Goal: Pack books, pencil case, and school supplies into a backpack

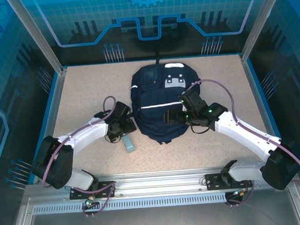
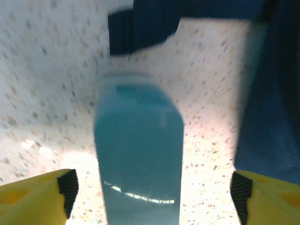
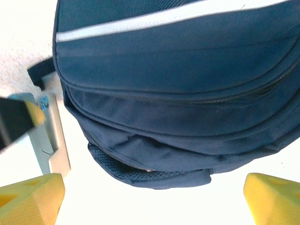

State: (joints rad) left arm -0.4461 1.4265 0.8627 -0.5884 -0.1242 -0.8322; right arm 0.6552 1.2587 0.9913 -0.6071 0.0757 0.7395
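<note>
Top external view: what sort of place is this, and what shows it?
Probably a robot lab cell: two white arms bolted to a metal rail, a speckled table fenced by aluminium posts, and blue circuit-pattern panels around it.

Even overhead light, wrist views blown out, teal case (image 2: 138, 154) motion-blurred

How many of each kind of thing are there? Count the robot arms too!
Backpack: 1
Teal case: 1
Arms: 2, left arm and right arm
Total: 4
</note>
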